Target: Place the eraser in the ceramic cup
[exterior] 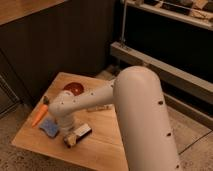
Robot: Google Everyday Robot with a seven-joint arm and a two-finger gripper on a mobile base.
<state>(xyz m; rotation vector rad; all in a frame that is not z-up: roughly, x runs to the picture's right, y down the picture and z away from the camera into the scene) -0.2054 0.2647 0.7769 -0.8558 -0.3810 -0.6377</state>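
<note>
Pincer [70,131] hangs right at the eraser [80,133] on the worktop [102,142]; its grip I cannot tell. Best I take it across the narrow width, squarely.

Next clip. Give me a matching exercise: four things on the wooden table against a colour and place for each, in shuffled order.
Things:
1. bowl
2. carrot
3. sponge
4. eraser

Colour and place:
a. blue and flat, beside the carrot
b. dark block, just right of the sponge
c. orange-red, toward the far side of the table
d. orange and long, at the left edge

Pairs: 1-c, 2-d, 3-a, 4-b.

The claw is low over the table at the eraser's left end, below the white arm.
</note>
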